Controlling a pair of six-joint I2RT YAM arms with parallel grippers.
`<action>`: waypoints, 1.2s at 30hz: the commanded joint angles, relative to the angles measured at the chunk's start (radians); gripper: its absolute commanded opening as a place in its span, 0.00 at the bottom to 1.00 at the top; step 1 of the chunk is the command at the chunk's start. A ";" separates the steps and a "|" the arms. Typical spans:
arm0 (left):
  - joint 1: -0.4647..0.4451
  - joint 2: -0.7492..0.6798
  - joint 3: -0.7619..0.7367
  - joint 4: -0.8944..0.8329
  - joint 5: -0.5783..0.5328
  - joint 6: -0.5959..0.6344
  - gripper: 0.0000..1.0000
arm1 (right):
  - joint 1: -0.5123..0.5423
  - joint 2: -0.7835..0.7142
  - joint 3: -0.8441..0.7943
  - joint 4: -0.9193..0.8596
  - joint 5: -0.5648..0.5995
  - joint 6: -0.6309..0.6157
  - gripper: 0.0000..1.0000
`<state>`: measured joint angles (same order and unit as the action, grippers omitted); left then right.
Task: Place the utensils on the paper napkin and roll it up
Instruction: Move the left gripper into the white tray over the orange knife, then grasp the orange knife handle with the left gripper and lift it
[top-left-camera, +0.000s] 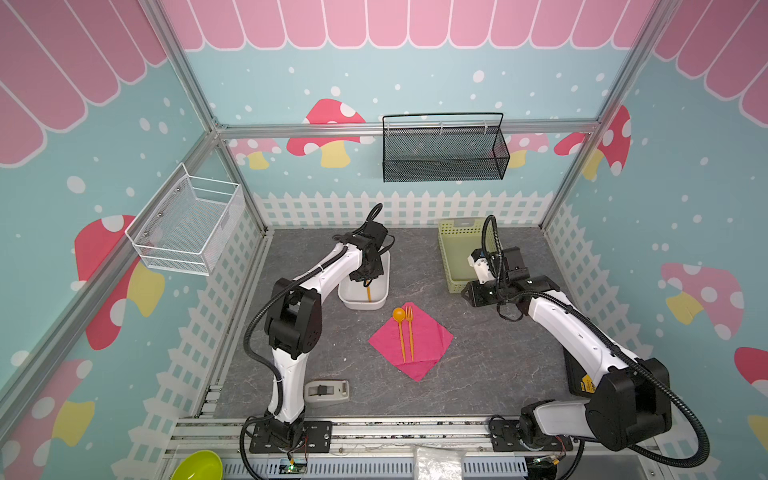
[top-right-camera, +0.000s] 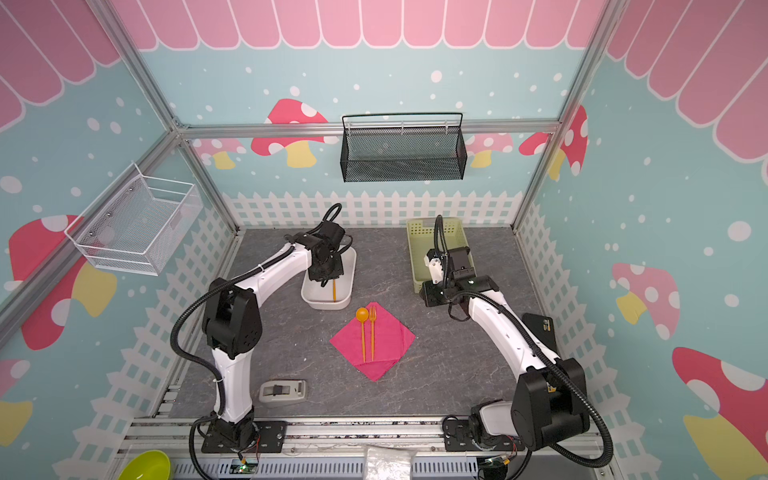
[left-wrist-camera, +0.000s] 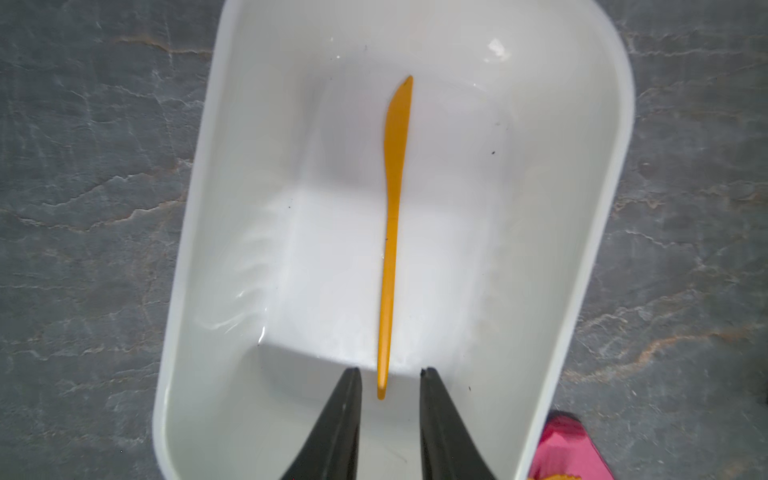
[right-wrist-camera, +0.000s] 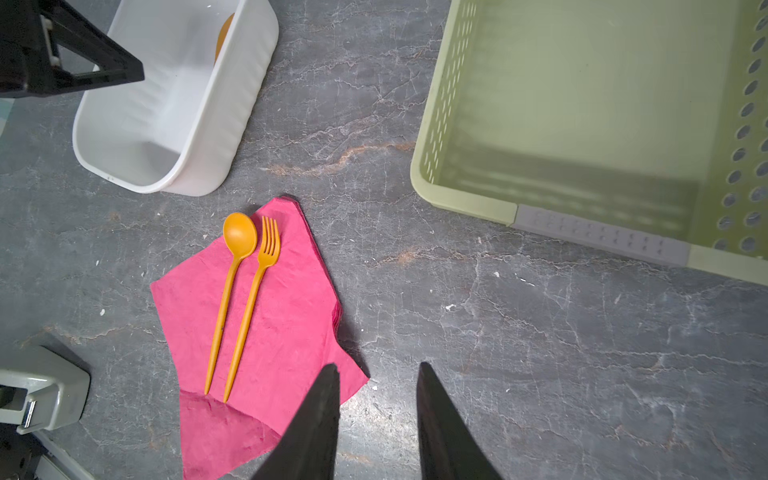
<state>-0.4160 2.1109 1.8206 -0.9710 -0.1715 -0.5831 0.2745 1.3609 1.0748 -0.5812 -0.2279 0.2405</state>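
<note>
**Napkin (top-left-camera: 428, 345) of creased magenta paper carries two utensils**

Slender orange plastic spoon (top-left-camera: 401, 336) and matching fork (top-left-camera: 410, 334) lie side by side on it, the spoon at the fork's 9 o'clock in a top view. At its 11 o'clock the left gripper (left-wrist-camera: 390, 370) hangs over a white oblong plastic tub (left-wrist-camera: 216, 208), fingers slightly apart astride an orange plastic knife (left-wrist-camera: 390, 232), not touching. Right gripper (right-wrist-camera: 376, 365), at 2 o'clock: fingers slightly apart, empty.

A staged robot test cell is indicated. The grey bench (top-left-camera: 498, 365) is enclosed by an aluminium frame (top-left-camera: 270, 131). The wall panels (top-left-camera: 685, 187) are printed with cartoon mushrooms and picket fence. A left arm (top-left-camera: 286, 374) and a right arm (top-left-camera: 573, 332) are bolted to a slotted rail (top-left-camera: 415, 430).
</note>
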 joint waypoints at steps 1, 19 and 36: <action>0.028 0.043 0.060 -0.052 0.025 0.035 0.28 | -0.006 0.013 0.024 -0.017 -0.001 0.002 0.34; 0.077 0.327 0.335 -0.102 0.053 0.062 0.22 | -0.006 0.047 0.039 -0.021 0.006 0.006 0.34; 0.082 0.371 0.368 -0.162 0.088 0.078 0.18 | -0.006 0.055 0.050 -0.029 0.009 0.008 0.34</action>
<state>-0.3405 2.4744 2.1975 -1.1091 -0.1036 -0.5259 0.2745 1.4059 1.0958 -0.5877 -0.2241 0.2470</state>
